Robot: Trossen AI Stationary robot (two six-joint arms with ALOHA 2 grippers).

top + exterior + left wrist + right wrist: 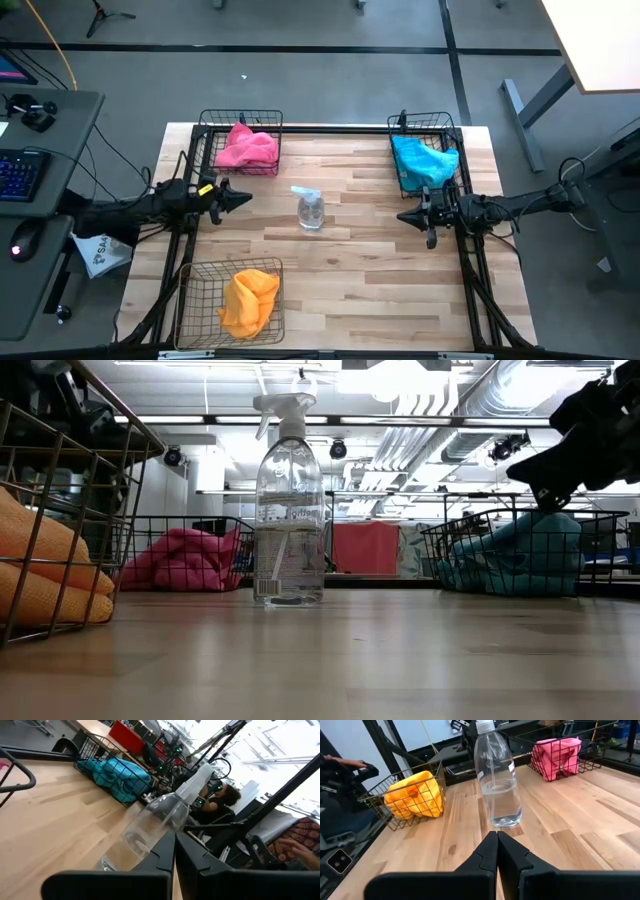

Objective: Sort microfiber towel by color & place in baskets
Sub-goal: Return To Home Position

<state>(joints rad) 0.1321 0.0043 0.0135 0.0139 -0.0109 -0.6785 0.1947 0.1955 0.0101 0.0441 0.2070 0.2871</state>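
Pink towels (246,148) lie in the far left basket (240,117). Teal-blue towels (424,160) lie in the far right basket (425,121). Orange towels (248,299) lie in the near left basket (200,300). My left gripper (247,199) is shut and empty at the table's left, pointing toward the spray bottle. My right gripper (401,215) is shut and empty at the table's right, pointing toward the bottle. The fingers show closed in the left wrist view (174,851) and the right wrist view (497,842).
A clear spray bottle (311,207) stands upright at the table's middle, between the two grippers. Black frame rails (470,260) run along the table's left and right sides. A person sits beyond the table in the left wrist view (224,800).
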